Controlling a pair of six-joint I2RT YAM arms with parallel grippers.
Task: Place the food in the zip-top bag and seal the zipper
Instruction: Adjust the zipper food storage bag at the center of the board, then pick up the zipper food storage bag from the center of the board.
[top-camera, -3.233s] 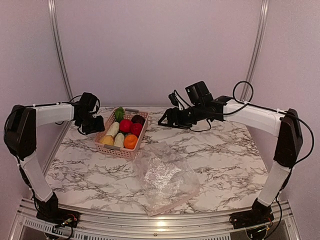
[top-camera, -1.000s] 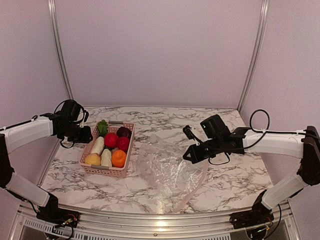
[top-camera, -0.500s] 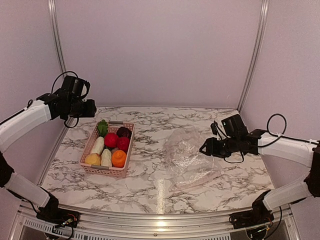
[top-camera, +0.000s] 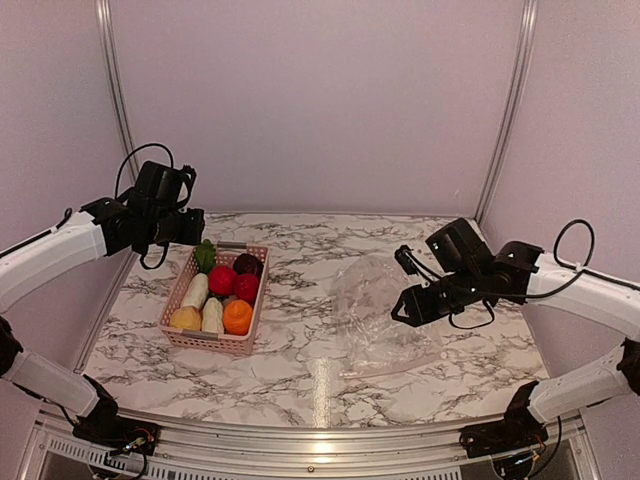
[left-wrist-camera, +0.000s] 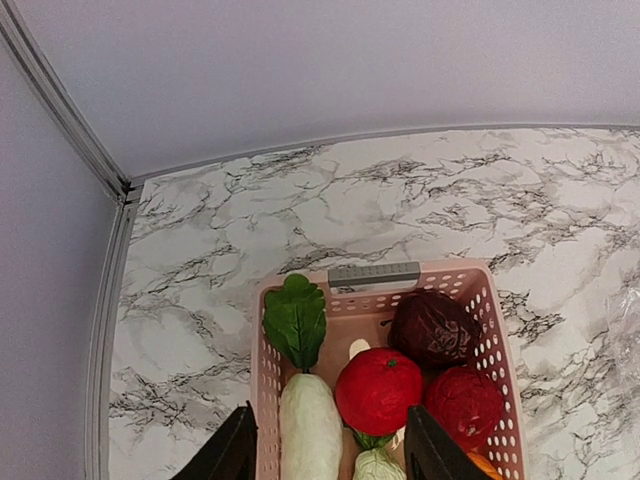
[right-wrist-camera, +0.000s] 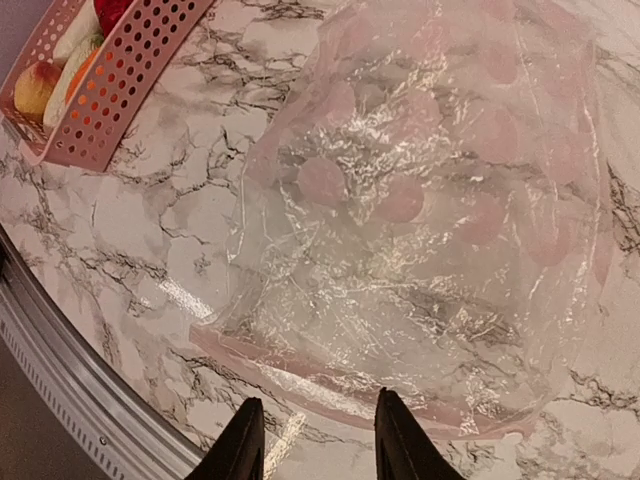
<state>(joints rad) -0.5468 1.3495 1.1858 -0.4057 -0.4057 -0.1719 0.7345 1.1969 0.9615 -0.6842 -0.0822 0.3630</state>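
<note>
My left fingers (left-wrist-camera: 232, 456) are spread with nothing between them, hanging above the far end of the pink basket (left-wrist-camera: 262, 385), which sits on the left of the table (left-wrist-camera: 560, 200). My right fingers (right-wrist-camera: 246, 440) are likewise spread and empty, above the clear bag (right-wrist-camera: 420, 230) lying flat on the table right of centre.

All the food is in the basket. The left wrist view shows 2 red pieces (left-wrist-camera: 378, 390), a dark brown one (left-wrist-camera: 432, 328) and a white radish (left-wrist-camera: 308, 435). The orange (top-camera: 237, 317) and the yellow fruit (top-camera: 185, 318) at the near end appear best from above. The right wrist view best shows the zipper (right-wrist-camera: 330, 385), as I take the pinkish band along the bag's near edge to be.

I judge the bag light, limp and slippery, best pinched at that stiffer mouth edge. The toys look light. The round ones may squirt out, so I'd close across their middles.
</note>
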